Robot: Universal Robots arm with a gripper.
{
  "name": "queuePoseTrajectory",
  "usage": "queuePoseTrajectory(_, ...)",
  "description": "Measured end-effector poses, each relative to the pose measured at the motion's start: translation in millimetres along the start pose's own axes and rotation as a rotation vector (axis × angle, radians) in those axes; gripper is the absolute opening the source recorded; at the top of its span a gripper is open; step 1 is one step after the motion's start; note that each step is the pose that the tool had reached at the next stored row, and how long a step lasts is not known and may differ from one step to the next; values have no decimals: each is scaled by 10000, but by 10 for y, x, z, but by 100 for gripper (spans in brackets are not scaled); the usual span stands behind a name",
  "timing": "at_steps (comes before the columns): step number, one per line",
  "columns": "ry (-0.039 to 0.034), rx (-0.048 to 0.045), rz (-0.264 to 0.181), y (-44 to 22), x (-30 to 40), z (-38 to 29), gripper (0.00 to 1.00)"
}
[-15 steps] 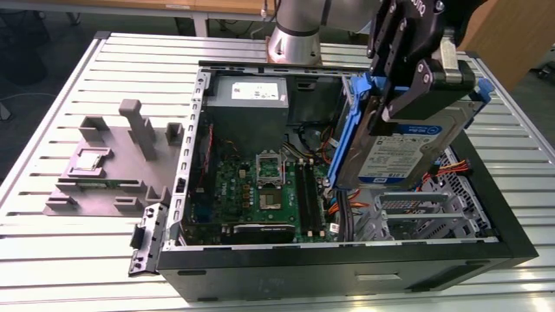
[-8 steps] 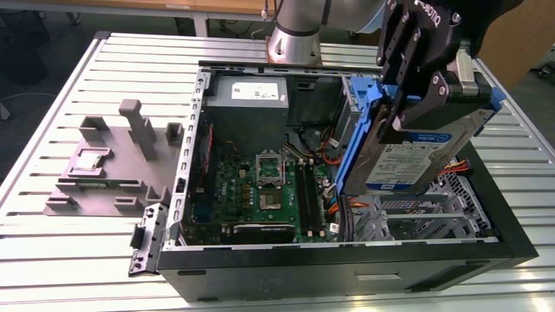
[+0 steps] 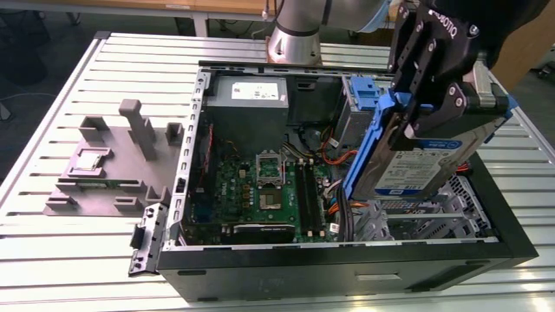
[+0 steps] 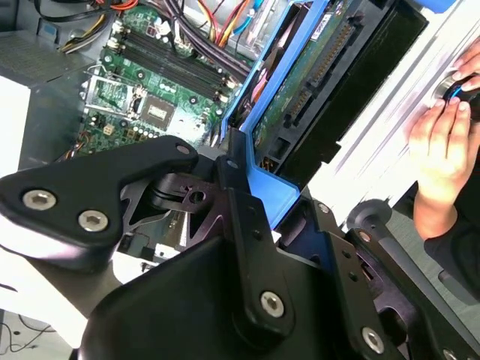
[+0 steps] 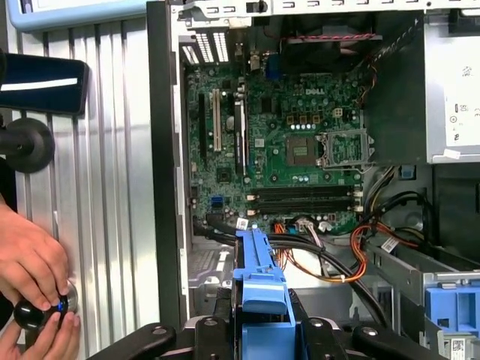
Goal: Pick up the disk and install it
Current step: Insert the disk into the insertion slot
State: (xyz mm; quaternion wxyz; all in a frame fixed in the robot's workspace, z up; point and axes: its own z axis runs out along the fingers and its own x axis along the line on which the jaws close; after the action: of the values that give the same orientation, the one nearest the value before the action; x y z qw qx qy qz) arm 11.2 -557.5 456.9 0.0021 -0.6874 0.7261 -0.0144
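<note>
Blue-framed silver disk (image 3: 425, 166), green motherboard (image 3: 260, 195), black case (image 3: 347, 270)

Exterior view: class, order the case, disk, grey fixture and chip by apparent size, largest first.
1. case
2. disk and grey fixture: look alike; the disk, held in the gripper, may be nearer the camera, so unranked
3. chip

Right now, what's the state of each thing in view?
Gripper, shut on the disk.
Disk, tilted, held over the drive bay, not seated.
Case, side open.
Processor socket, lid open.
Chip, resting in the gray holder outside the case.
</note>
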Motion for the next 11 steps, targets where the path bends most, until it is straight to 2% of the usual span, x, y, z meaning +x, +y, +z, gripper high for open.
queuePoseTrajectory(3,2,-1,-1,-29,5,8,37)
queuePoseTrajectory(11,1,-1,0,-32,5,12,37)
